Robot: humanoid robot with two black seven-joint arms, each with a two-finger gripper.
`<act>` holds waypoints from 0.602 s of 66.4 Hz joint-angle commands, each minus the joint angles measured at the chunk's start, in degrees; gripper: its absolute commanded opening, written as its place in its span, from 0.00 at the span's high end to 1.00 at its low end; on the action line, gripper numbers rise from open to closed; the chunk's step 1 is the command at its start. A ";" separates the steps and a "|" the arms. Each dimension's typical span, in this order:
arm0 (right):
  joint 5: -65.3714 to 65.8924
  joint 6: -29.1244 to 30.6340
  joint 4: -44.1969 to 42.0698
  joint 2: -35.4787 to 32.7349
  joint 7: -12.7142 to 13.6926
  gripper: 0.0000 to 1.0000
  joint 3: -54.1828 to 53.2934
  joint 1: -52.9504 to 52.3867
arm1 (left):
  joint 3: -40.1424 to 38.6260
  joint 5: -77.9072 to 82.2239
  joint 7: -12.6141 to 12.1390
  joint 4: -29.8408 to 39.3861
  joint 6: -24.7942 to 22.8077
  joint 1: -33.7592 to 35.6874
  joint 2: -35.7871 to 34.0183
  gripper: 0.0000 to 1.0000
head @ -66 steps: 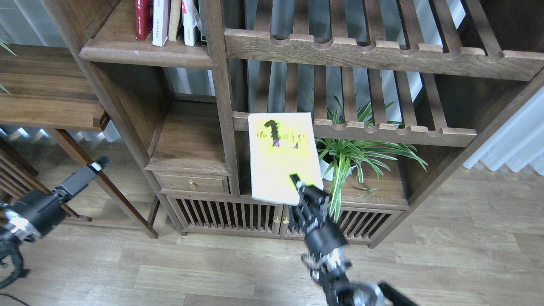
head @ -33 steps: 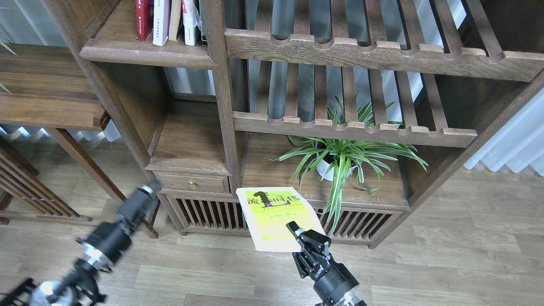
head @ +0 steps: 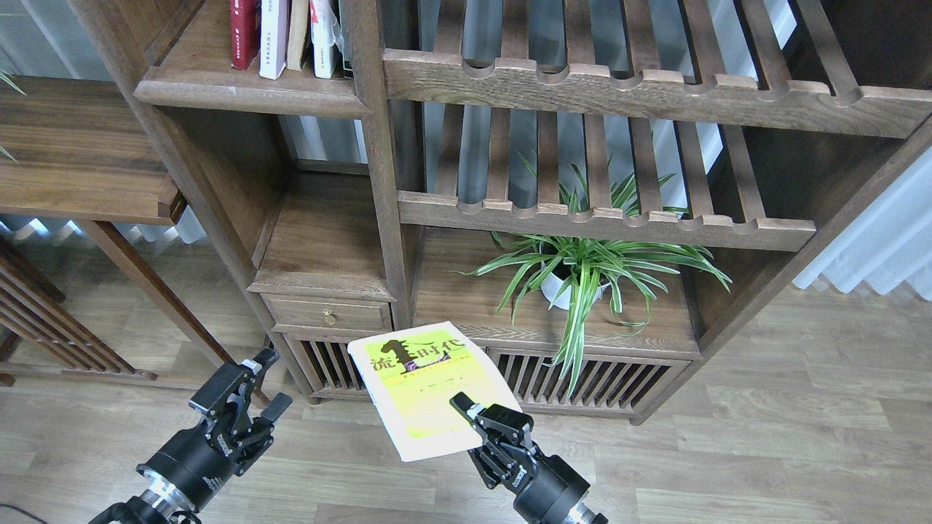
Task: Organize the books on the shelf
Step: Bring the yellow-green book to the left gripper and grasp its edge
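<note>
Right gripper: your black two-finger right gripper (head: 472, 416) is closed on the lower right corner of the thin yellow-green paperback with the black Chinese title (head: 426, 386). One finger lies on top of the cover; the other is hidden under the book.

Yellow-green book: you see it held in the air with the cover facing up, tilted, its title end pointing to the bookcase. It hangs over the wood-look floor (head: 764, 437), in front of the low slatted cabinet doors (head: 582, 378). It touches no shelf.

Left gripper: your black left gripper (head: 258, 386) is at the lower left, above the floor. Its two fingers stand apart with a clear gap, and nothing is between them. It is well apart from the book.

Shelf: the solid dark brown wooden board with the rounded front lip (head: 247, 91) is at the upper left of the tall bookcase. A row of upright books (head: 284, 36) stands on it, one dark red and the others pale; only their lower parts are in view.

Slatted racks: two brown racks with notched front rails (head: 604, 218) fill the right part of the bookcase.

Plant: a green striped leafy plant in a white pot (head: 582, 273) stands on the board under the lower rack, behind the held book and to its right.
</note>
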State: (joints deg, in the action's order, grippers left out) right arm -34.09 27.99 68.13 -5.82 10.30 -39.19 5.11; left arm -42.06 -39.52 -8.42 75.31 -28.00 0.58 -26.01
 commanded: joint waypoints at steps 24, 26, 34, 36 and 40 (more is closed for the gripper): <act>0.07 0.01 0.16 0.28 4.55 0.96 5.62 0.16 | 7.17 -0.03 -0.10 -0.42 0.00 -0.14 0.52 0.00; 0.16 0.01 0.25 0.28 4.55 0.96 5.97 0.07 | 7.52 0.06 -0.10 -0.51 0.00 -0.23 0.60 0.00; 0.69 0.01 0.25 0.28 4.82 0.96 7.11 0.16 | 9.10 0.14 -0.10 -0.60 0.00 -0.58 1.83 0.00; 0.77 0.01 0.25 0.28 4.99 0.96 7.29 0.16 | 9.28 0.14 -0.10 -0.60 0.00 -0.58 2.10 0.00; 0.77 0.01 0.25 0.19 5.69 0.96 7.64 0.69 | 9.89 0.14 -0.10 -0.69 0.00 -0.49 2.80 0.00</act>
State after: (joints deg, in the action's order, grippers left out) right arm -33.53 27.99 68.39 -5.54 15.12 -32.31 5.25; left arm -33.36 -39.44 -8.53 74.73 -28.00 0.05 -24.44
